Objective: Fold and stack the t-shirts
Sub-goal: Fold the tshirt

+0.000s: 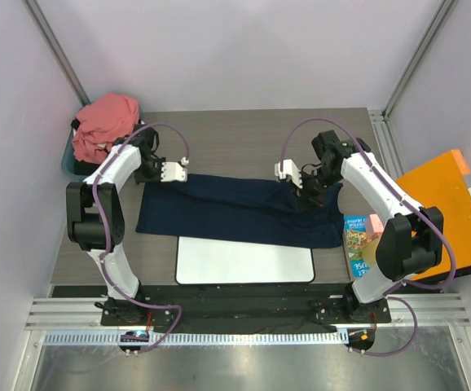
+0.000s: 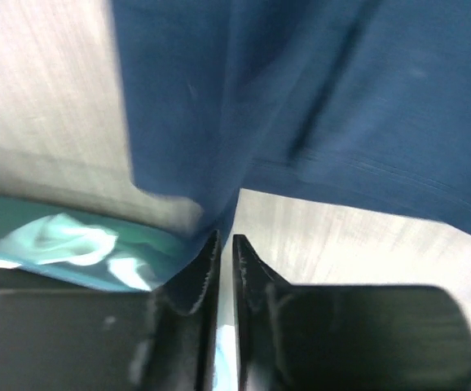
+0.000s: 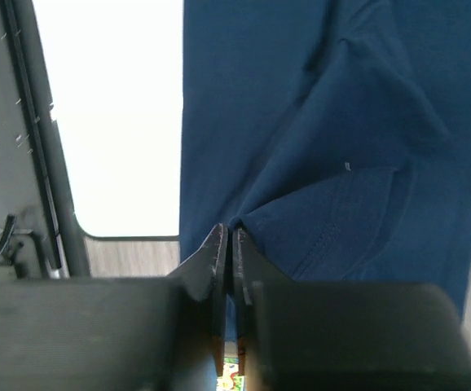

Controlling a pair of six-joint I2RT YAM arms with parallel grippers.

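Dark navy blue cloth t-shirt [image 1: 235, 213] is lying spread out as a wide band across the middle of the grey wood-grain table [image 1: 235, 130], its near edge overlapping the far edge of the white rounded-corner rectangular mat [image 1: 244, 262]. The left gripper [image 1: 156, 174] is pinching the far left corner of this shirt. In the left wrist view the black fingers [image 2: 195, 277] are standing almost together, with a fold of the blue cloth [image 2: 317, 98] running down into the thin gap at the left gripper's tip [image 2: 223, 240].

The right gripper [image 1: 309, 195] is gripping the shirt near its far right end. In the right wrist view its jaws are likewise nearly closed at the tip [image 3: 226, 232], with gathered blue fabric [image 3: 317, 122] caught between them and creases fanning out from that spot. The white mat [image 3: 113, 106] is showing just beside the cloth in that view.

A crumpled salmon-pink cloth t-shirt [image 1: 105, 122] is sitting heaped on a teal bin [image 1: 67, 159] at the far left corner of the table, well apart from the navy one.

A flat orange panel [image 1: 443, 208] is lying off the table's right side, and a small colourful printed card [image 1: 356, 240] is resting near the navy shirt's right end.
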